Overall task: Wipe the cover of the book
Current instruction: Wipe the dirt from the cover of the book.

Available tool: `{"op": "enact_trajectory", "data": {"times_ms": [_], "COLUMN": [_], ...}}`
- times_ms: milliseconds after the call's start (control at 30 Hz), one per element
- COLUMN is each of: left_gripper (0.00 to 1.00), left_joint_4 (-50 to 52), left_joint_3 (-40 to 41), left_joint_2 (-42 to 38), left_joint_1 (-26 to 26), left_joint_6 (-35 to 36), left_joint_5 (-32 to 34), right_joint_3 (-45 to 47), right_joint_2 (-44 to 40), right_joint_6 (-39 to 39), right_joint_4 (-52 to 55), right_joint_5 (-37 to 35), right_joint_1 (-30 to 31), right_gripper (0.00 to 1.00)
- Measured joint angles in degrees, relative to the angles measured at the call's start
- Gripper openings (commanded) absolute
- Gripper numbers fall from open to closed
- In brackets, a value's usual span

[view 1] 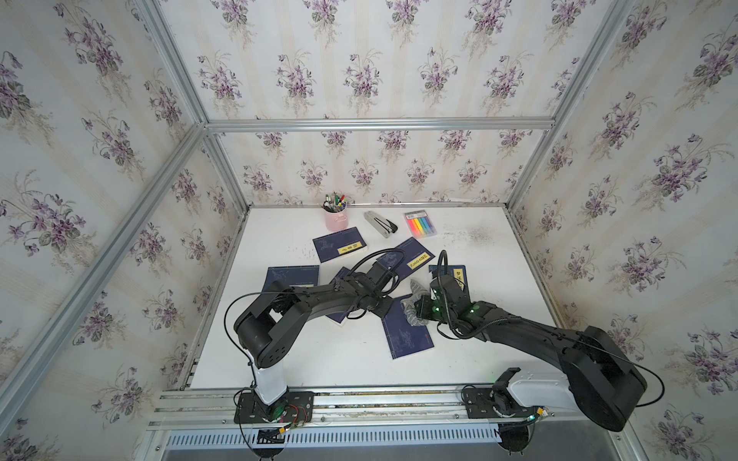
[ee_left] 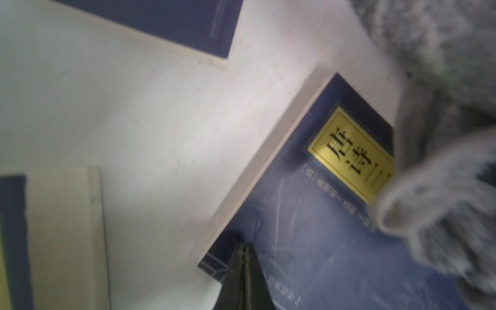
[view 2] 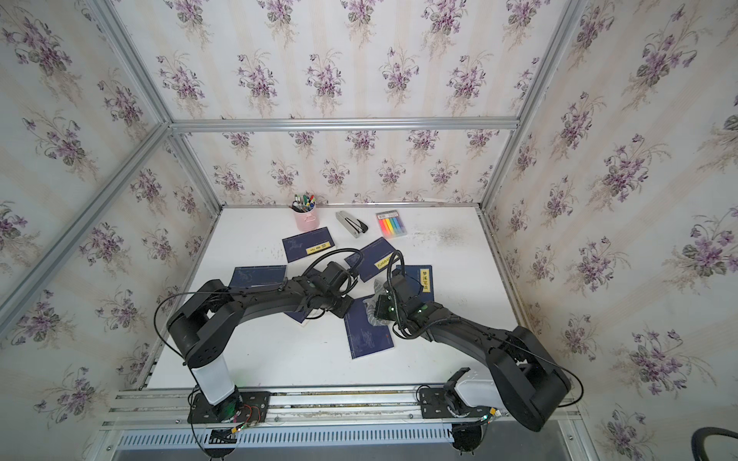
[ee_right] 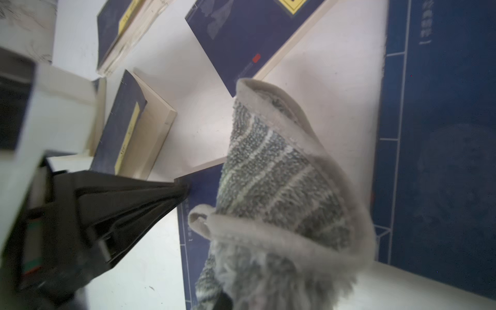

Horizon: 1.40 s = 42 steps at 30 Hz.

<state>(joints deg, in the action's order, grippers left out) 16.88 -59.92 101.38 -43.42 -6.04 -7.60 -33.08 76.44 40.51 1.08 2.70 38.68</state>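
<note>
A dark blue book lies flat near the middle of the white table. My left gripper is shut with nothing between its fingers, its tip pressed onto a corner of the book's cover. My right gripper is shut on a grey striped cloth. The cloth hangs over the book's far end and hides the right fingers. In the right wrist view, the left gripper's black tip touches the book's corner beside the cloth. The cloth also fills one side of the left wrist view.
Several other blue books lie around, among them one behind the left arm, one further right and one by the right wrist. A pink pen cup, a stapler and a highlighter pack stand at the back.
</note>
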Motion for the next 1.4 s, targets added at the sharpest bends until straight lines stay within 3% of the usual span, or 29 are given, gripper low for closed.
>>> {"op": "enact_trajectory", "data": {"times_ms": [300,567,667,967,1400], "left_gripper": [0.00,0.00,0.00,0.00,0.00], "left_joint_4": [5.22,4.42,2.05,-6.14,-11.50], "left_joint_3": [3.78,7.28,9.46,14.73,14.43], "left_joint_2": [-9.40,-12.15,-12.22,-9.99,-6.03], "left_joint_1": [-4.17,-16.85,-19.23,-23.74,-22.91], "left_joint_6": [-1.16,-6.64,-9.20,-15.19,-19.06], "left_joint_5": [-0.04,0.37,0.74,0.11,4.57], "right_joint_3": [-1.70,-1.60,-1.27,1.46,2.93], "right_joint_2": [4.00,5.60,5.68,5.44,3.06], "right_joint_6": [-1.31,-1.53,-1.53,-1.51,-1.49], "right_joint_4": [-2.43,-2.56,-2.93,-4.68,-5.09], "right_joint_5": [2.95,4.20,4.33,5.77,6.93], "right_joint_1": [0.00,0.00,-0.02,-1.81,-3.72], "right_gripper": [0.00,0.00,0.00,0.00,0.00]}}
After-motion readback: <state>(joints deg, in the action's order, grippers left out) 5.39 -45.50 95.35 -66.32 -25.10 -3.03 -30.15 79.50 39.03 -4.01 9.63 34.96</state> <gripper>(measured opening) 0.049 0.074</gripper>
